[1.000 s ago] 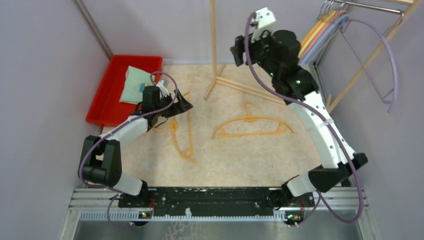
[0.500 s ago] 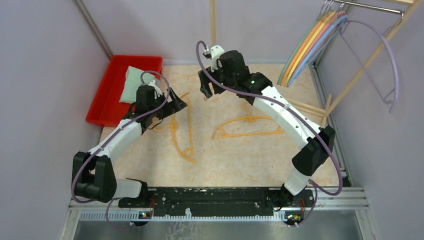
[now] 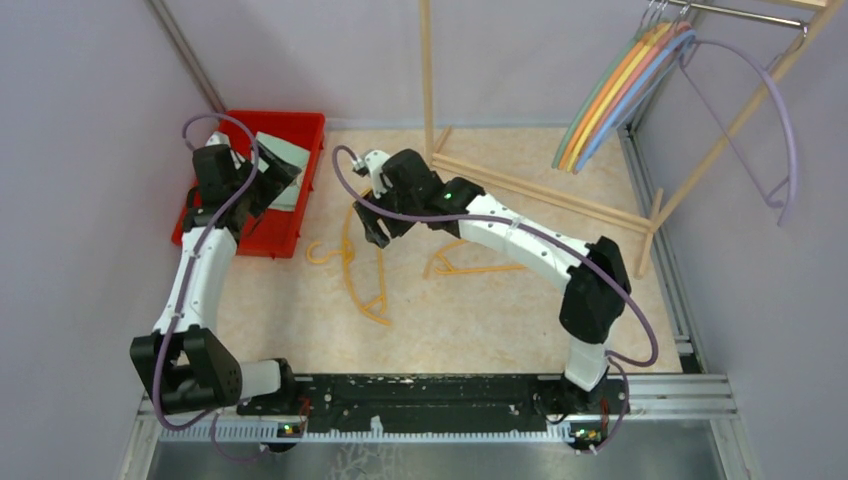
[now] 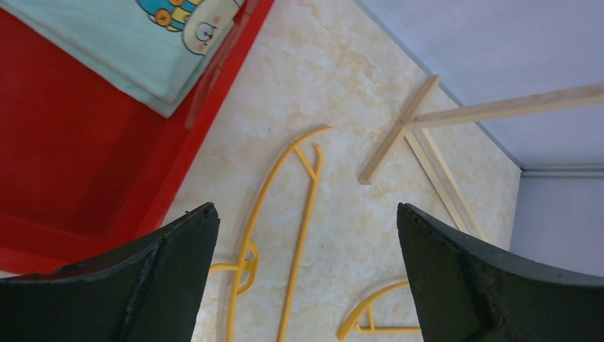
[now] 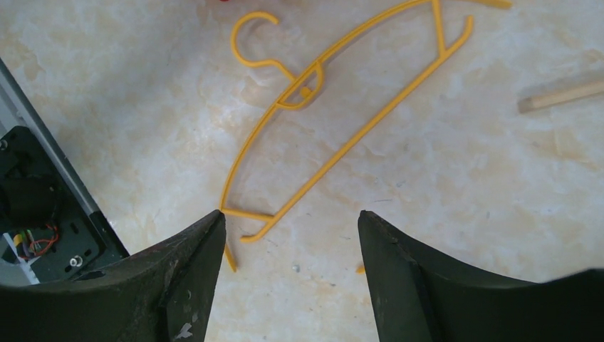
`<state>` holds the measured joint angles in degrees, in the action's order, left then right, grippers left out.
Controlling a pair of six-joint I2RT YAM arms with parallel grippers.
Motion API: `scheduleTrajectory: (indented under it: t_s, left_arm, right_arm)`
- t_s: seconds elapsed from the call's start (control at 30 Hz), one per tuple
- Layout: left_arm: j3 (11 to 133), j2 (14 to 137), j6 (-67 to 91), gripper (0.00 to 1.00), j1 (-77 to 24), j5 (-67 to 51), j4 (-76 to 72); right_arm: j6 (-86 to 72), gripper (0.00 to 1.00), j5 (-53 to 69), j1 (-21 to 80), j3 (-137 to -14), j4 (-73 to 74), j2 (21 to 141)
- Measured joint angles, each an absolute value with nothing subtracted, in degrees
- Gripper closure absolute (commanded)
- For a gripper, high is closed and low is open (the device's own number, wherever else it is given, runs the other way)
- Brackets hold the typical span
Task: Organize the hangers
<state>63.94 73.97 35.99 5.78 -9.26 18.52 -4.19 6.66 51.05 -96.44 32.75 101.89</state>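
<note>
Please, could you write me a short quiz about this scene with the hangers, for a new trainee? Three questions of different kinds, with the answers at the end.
1. True or false: the right end effector is shut on the yellow hanger below it.
2. How many hangers lie on the table? A) one B) two C) four
3. What lies in the red bin under the left end effector?
Key: 1. False; it is open and empty. 2. B; the second hanger lies partly under the right arm. 3. A folded pale green cloth.
</note>
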Motion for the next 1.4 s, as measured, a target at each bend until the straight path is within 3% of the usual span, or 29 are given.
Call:
scheduleTrajectory:
  t_s: [0.53, 1.07, 1.4]
  left_arm:
    - [60.07, 69.67, 35.31, 0.00, 12.38, -8.21, 15.03]
    - [58.57, 66.94, 36.21, 0.00, 12.38, -13.39, 12.36]
    - [56.66, 64.75, 36.45, 0.00, 12.38, -14.44, 12.19]
  right_arm:
    - [-8.47, 0.46, 5.89, 58.17, -101.47, 33.21, 124.97]
    - [-11.75, 0.47, 6.42, 61.30, -106.32, 33.39, 128.18]
    - [-12.01, 0.57, 1.21, 62.72, -106.26, 33.67, 131.35]
